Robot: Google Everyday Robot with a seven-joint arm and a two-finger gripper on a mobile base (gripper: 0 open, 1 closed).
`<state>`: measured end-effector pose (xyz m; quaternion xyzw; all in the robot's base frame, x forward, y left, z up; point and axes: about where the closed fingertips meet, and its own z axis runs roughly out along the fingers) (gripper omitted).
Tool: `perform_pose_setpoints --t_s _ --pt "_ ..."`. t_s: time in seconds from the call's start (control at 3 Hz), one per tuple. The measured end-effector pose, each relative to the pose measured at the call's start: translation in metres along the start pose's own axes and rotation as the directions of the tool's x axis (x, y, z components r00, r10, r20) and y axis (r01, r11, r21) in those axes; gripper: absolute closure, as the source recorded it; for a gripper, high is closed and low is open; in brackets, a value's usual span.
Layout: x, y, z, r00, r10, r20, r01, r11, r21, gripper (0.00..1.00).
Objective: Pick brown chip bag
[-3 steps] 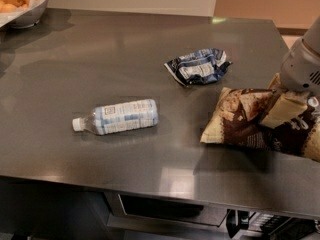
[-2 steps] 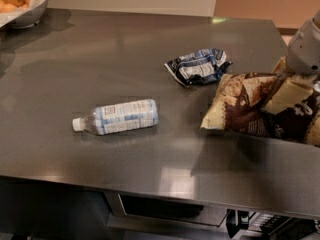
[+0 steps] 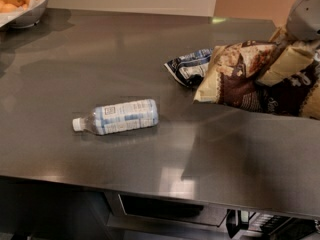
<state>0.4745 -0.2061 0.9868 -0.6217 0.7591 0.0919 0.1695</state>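
The brown chip bag [image 3: 239, 78], glossy dark brown and tan, hangs at the right, clear of the steel table [image 3: 125, 49], and casts a shadow below it. My gripper [image 3: 281, 65] comes in from the upper right and is shut on the bag's right half. The bag's right end runs out of view, and its left edge overlaps the blue and white foil bag [image 3: 191, 67].
A plastic water bottle [image 3: 118, 117] lies on its side left of centre, cap to the left. A white bowl of oranges [image 3: 22, 1] stands at the far left corner. The table's front edge runs along the bottom, with a shelf below.
The gripper has risen with the brown chip bag, which has come up off the table and shifted slightly up and left. The bottle and the foil bag have not moved.
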Motion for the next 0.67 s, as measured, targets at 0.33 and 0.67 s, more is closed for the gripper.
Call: perform_pose_setpoints --t_s 0.33,0.67 --pt "-0.0052 -0.0082 -0.0014 1.000 -0.002 0.016 0.002 0.9993 0.036 1.00" --pt "-0.0059 -0.0094 -0.0013 1.000 -0.003 0.018 0.002 0.9992 0.040 1.00"
